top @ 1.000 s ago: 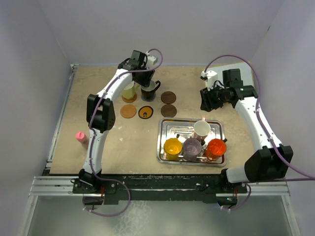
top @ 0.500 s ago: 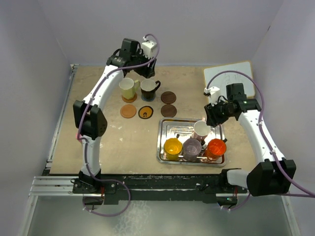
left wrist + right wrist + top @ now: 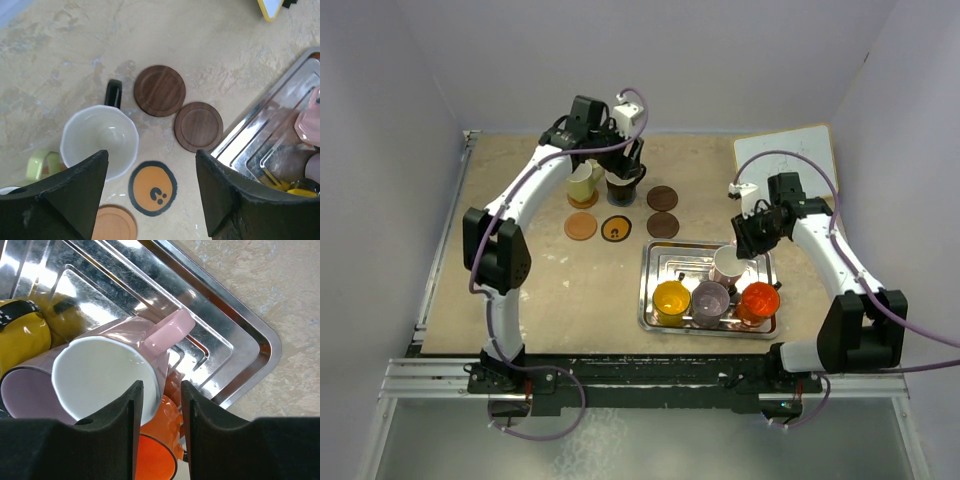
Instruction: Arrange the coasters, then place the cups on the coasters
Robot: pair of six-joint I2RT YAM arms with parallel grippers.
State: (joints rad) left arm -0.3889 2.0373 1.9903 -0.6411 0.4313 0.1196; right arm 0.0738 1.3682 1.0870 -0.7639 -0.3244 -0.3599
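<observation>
Over the beige desk [image 3: 520, 290], the half-hidden pinkish-white cup [image 3: 100, 375] is straddled by the right gripper [image 3: 161, 387], grip undeterminable; left gripper [image 3: 151, 155] spread.

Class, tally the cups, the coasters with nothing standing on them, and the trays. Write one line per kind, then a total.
Cups: 6
Bare coasters: 4
Tray: 1
Total: 11
</observation>
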